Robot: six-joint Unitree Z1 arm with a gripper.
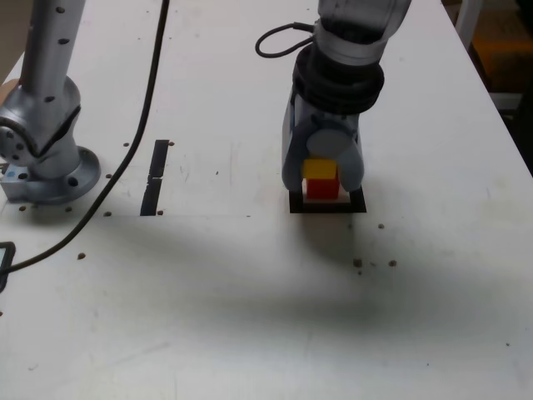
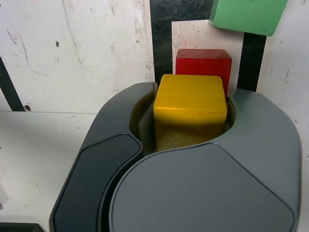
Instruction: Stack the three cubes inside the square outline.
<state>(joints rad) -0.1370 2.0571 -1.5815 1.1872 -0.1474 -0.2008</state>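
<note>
A red cube stands inside the square outline of black tape. The yellow cube is held just above it. My gripper reaches down from above, shut on the yellow cube with one jaw at each side. In the wrist view the yellow cube fills the gap between the jaws of the gripper, and the red cube peeks out beneath it. The green cube lies beyond them, overlapping a far stretch of the square outline. The exterior view hides the green cube behind the arm.
A straight black tape strip lies toward the exterior view's left. The arm's grey base is bolted at the far left, and a black cable runs past it. The table's edge slants down the right.
</note>
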